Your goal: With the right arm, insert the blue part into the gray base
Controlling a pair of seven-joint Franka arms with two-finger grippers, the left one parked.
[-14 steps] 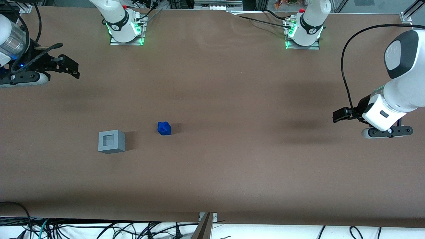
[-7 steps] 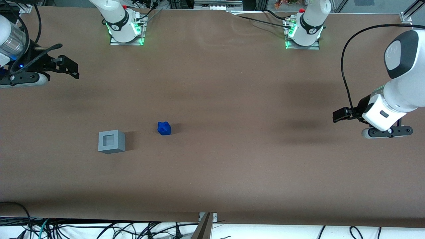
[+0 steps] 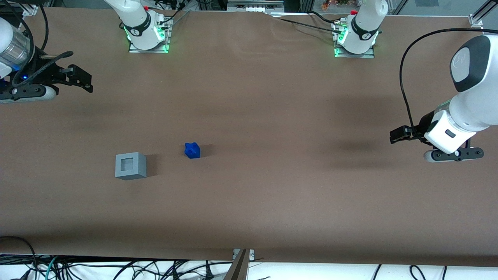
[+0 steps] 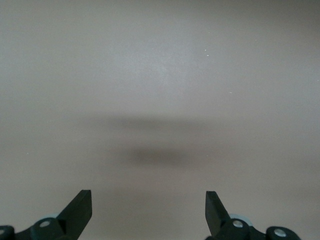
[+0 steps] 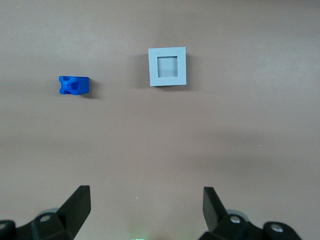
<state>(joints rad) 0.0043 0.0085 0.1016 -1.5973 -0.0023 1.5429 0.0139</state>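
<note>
Nothing has moved since the earlier frames: the right arm's gripper [image 3: 83, 81] still hangs above the working arm's end of the table [image 3: 272, 202], fingers spread wide and holding nothing. The gray base [image 3: 130, 165] sits nearer the front edge, recess up. The blue part [image 3: 192, 150] lies near it, apart, toward the parked arm's end.

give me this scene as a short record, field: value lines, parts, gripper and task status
blue part: alone on the brown table, not held, beside the gray base
gray base: on the table, square recess facing up and empty, apart from the blue part
gripper: right arm's, open, holding nothing, above the table at the working arm's end, farther from the front camera than both parts
contact: none between gripper and either part
task status: blue part not yet picked up or inserted
</note>
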